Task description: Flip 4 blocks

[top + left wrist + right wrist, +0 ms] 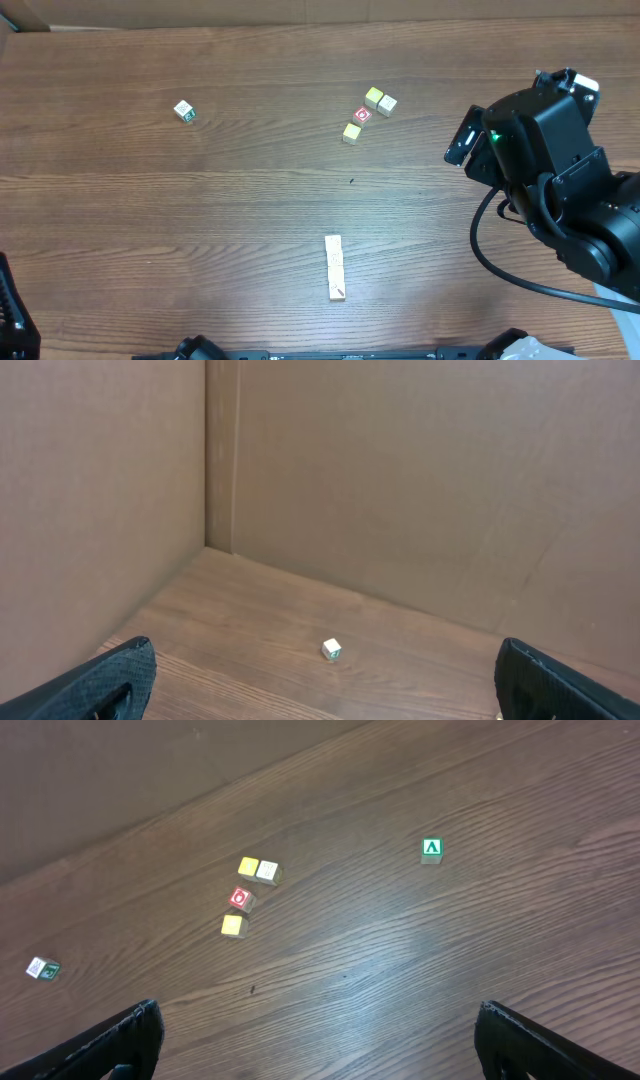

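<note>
Three pale blocks lie in a cluster right of centre: a yellow block [373, 97] [249, 867], a cream block [387, 104] [268, 871] touching it, and a second yellow block [351, 132] [232, 925]. A white block with a green mark [184, 111] [331, 649] [43, 969] sits alone at the far left. My right gripper [320, 1060] hangs open above bare wood, well short of the cluster. My left gripper [325, 700] is open too, far back from the white block. Neither holds anything.
A cube with a red ring [362, 115] [241, 899] sits inside the cluster. A green cube with a white "A" [432, 848] lies to the cluster's right. A long pale wooden bar [335, 267] lies near the front. Cardboard walls [400, 480] enclose the table. My right arm [540, 150] covers the right side.
</note>
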{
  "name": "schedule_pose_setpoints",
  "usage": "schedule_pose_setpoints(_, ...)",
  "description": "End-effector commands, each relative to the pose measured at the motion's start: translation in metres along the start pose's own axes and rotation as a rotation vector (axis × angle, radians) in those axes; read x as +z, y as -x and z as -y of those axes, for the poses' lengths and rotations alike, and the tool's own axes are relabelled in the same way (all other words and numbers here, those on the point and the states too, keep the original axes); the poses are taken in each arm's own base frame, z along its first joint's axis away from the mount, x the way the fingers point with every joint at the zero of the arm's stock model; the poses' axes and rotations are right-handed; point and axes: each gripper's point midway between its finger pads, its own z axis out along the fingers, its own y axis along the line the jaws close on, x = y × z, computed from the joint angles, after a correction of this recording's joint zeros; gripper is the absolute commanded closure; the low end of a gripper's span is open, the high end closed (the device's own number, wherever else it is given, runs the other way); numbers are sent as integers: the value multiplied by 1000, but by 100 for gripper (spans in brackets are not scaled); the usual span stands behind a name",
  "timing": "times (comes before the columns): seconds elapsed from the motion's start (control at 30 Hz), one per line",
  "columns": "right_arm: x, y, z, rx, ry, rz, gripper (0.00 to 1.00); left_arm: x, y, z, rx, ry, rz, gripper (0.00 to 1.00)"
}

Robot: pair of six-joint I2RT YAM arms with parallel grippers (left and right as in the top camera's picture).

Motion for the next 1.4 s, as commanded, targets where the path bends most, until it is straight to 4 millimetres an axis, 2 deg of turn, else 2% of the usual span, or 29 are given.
schedule_pose_setpoints(0.0, -4, 4, 0, 6, 13, 14, 0, 1, 1, -1, 26, 12, 1, 0)
schedule_pose_setpoints(0.33, -2, 4, -1, 2, 7, 11, 0, 1, 1, -1, 26, 12, 1, 0)
schedule_pose_setpoints(0.47, -5, 1, 5, -6, -7, 3, 0, 1, 1, -1, 26, 12, 1, 0)
schedule_pose_setpoints(0.63, -25, 18, 13, 32, 33, 104, 0, 1, 1, -1, 26, 12, 1, 0)
schedule_pose_setpoints(0.8, -53, 40, 2, -43, 222, 268, 0, 1, 1, -1, 26, 12, 1, 0)
schedule_pose_setpoints(0.9, -61, 42, -4, -93, 348, 350, 0, 1, 1, -1, 26, 12, 1, 0)
schedule_pose_setpoints(0.97, -60, 38, -6, -121, 451, 420, 0, 1, 1, -1, 26, 12, 1, 0)
schedule_pose_setpoints(1.1, -46, 18, 3, -136, 564, 551, 0, 1, 1, -1, 26, 12, 1, 0)
schedule_pose_setpoints(1.37, 16, -48, 34, -98, 642, 747, 0, 1, 1, -1, 26, 12, 1, 0)
